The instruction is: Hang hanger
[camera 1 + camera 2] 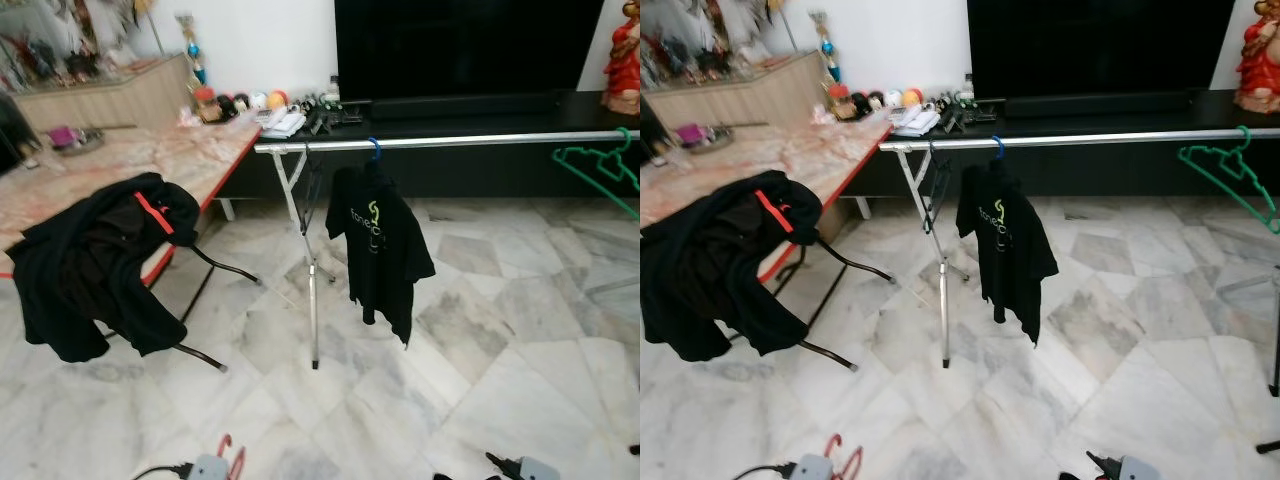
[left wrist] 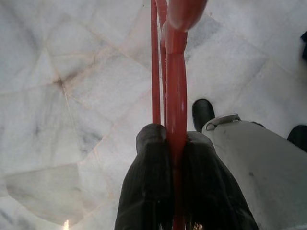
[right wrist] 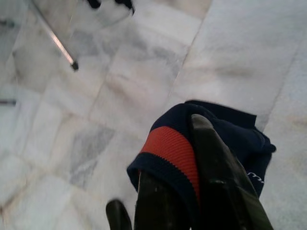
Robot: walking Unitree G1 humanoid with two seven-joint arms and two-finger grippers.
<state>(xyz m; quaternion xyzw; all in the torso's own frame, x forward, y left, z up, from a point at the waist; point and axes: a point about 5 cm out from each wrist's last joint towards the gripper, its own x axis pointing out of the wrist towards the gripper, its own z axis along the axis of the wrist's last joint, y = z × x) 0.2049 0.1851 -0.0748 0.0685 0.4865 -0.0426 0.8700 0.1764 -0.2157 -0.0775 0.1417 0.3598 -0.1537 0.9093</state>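
Low over the marble floor (image 1: 520, 400), the left gripper (image 2: 175, 143) has its fingers clamped on a red hanger (image 2: 175, 72), and the right gripper (image 3: 180, 158) has its fingers closed on a navy garment with a red band (image 3: 168, 148); beyond, a black shirt (image 1: 378, 250) hangs from the metal rail (image 1: 480, 141) beside a green hanger (image 1: 600, 170)
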